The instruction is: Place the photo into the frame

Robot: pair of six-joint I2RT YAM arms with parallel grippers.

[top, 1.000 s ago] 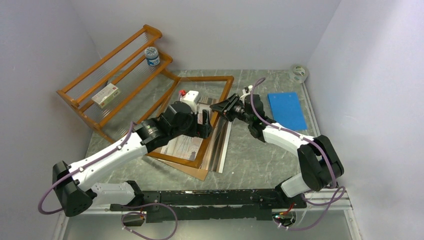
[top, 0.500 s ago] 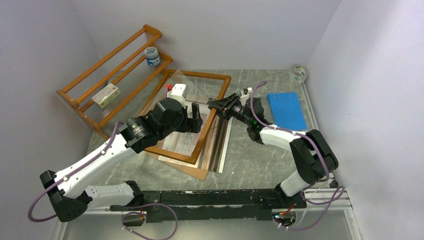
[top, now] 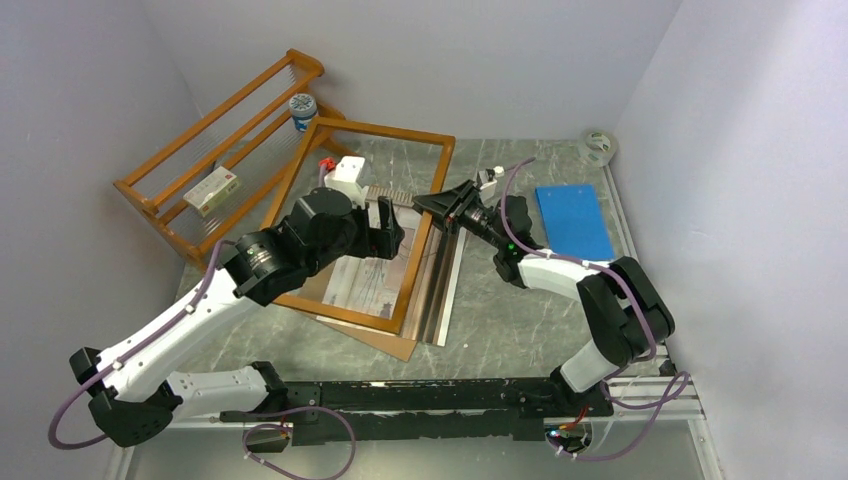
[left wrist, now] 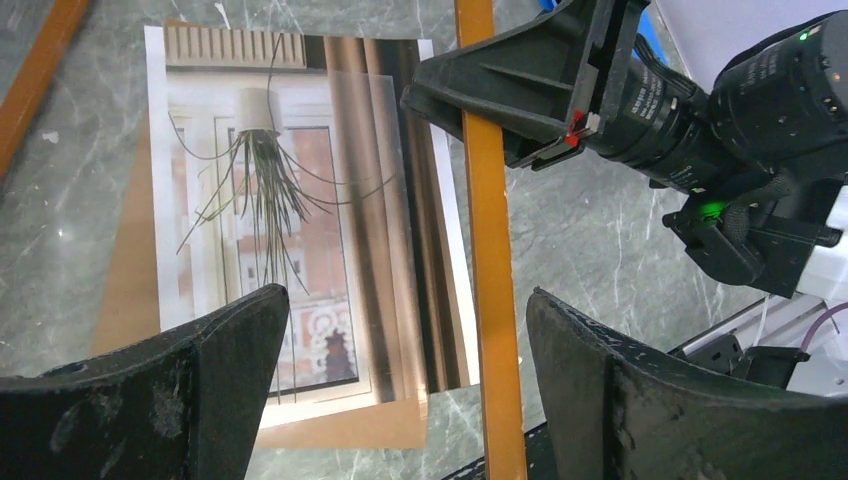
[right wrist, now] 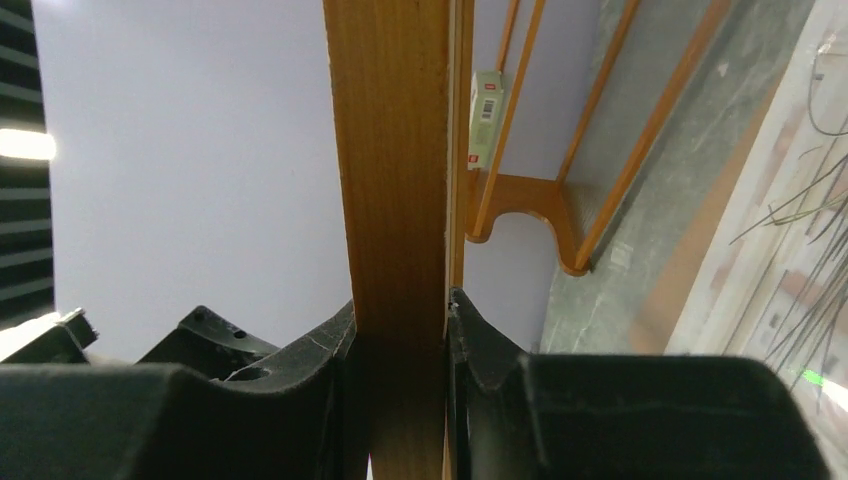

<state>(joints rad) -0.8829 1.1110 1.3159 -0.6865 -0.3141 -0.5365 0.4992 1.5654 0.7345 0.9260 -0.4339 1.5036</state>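
2 arms here, but only 1 is actually holding anything. the right gripper (top: pixel 432 204) is clamped on the right long rail of the frame (top: pixel 375 128). in the right wrist view its fingers (right wrist: pixel 320 360) sit flush against both faces of the wood, so it's closed to about rail thickness and no tighter. my guess is it grabs the edge because that's the only graspable bit, since the rest is an empty opening.

the left gripper (left wrist: pixel 400 340) is spread as wide as it goes and has nothing in it. it hovers over the middle of the frame, looking down through the empty opening. probably it's parked there to steady the frame or nudge the print, but that's just my read.

the frame is up off the table (top: pixel 520 330) and tipped, with its far left corner close to the orange rack (top: pixel 215 150). i can't tell if the near rail touches anything. its long axis runs near to far, leaning a bit right.

the photo (left wrist: pixel 300 200) isn't in the frame yet. it lies flat and face up on the brown backing board (top: pixel 395 345), under and behind the frame. its long axis also runs near to far, with the top of the picture (the hanging plant's pot) at the far end. the 2 long axes roughly agree, so lining them up looks doable.
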